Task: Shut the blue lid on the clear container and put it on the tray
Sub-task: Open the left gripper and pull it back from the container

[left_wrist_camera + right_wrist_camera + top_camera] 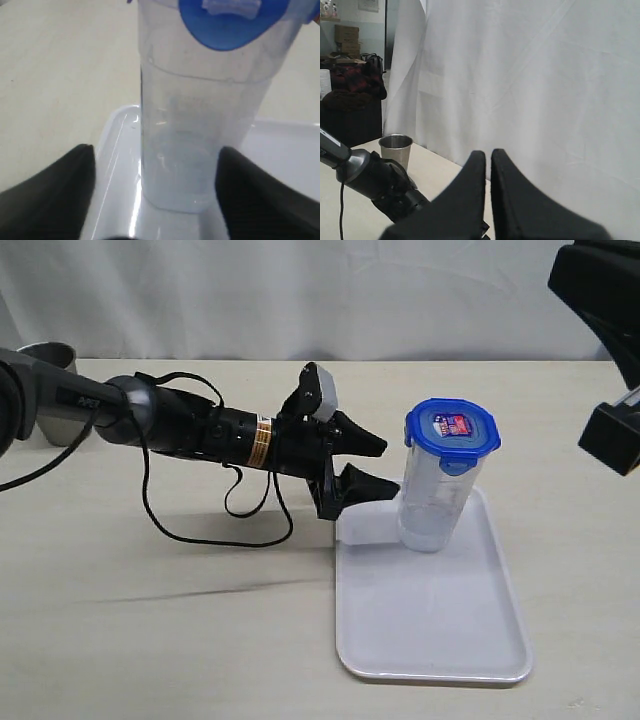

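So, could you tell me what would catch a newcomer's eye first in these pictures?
The clear container, with the blue lid on top, stands upright near the far edge of the tray in the exterior view. The left end effector points at it from the left with its jaws apart. The right end effector is shut, raised off at the right edge.

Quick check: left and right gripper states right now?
Left gripper: open, holding nothing; the container stands just ahead of it.
Right gripper: closed, holding nothing.
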Motion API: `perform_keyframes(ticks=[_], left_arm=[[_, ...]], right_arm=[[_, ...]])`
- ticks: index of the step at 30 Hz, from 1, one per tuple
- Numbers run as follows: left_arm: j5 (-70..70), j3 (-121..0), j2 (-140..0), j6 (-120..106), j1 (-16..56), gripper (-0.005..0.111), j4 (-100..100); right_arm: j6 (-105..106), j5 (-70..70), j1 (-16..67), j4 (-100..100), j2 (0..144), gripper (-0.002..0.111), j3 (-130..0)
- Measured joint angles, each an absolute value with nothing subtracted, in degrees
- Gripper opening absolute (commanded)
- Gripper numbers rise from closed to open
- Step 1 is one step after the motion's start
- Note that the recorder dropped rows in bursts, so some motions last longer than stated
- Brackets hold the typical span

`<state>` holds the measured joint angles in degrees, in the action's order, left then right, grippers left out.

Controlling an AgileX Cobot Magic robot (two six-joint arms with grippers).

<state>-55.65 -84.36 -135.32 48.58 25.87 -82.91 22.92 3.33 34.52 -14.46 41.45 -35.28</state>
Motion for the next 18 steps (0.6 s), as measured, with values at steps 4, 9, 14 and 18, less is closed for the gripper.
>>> perform_keyframes(ticks=[4,9,14,18], left_arm=[[-55.7,-84.4,-133.9,54.0,24.8,0.013,-87.2],[-55.9,-84.4,-132.0,63.3,23.4,0.000,-92.5],[-55.5,-84.4,-129.6,68.7,23.2,0.000,-96.0],[-54.0,-84.4,-127.2,72.8,23.2,0.000,-97.2]], right_arm=[[22.9,3.2,34.5,-14.5,41.5,0.004,-35.3],[22.9,3.1,34.5,-14.5,41.5,0.004,-35.3],[22.9,3.0,34.5,-14.5,41.5,0.004,-35.3],[22.9,3.0,34.5,-14.5,41.5,0.004,-35.3]])
